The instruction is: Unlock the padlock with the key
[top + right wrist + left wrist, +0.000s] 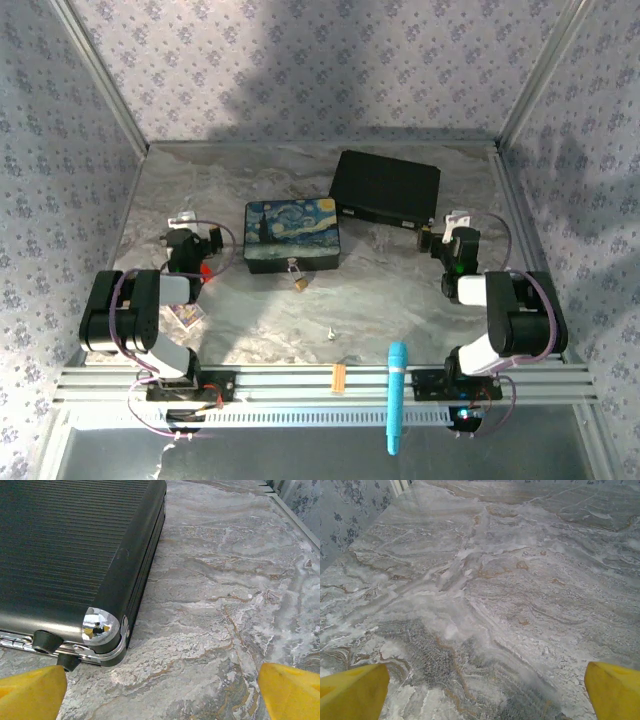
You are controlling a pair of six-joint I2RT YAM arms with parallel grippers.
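Observation:
The small brass padlock (299, 281) lies on the marble table just in front of the blue painted box (291, 234), its thin shackle at the box's front latch. The tiny silvery key (330, 333) glints on the table nearer the front rail. My left gripper (190, 243) sits at the left of the box, open, its yellow fingertips (354, 696) wide apart over bare marble. My right gripper (452, 238) is at the right, open, its yellow fingertips (292, 690) spread beside the black case's corner (102, 625).
A black ribbed case (385, 187) lies at the back right. A small red block (203, 270) sits by the left arm. A tan peg (338, 378) and a turquoise tool (397, 395) rest on the front rail. Patterned walls enclose the table.

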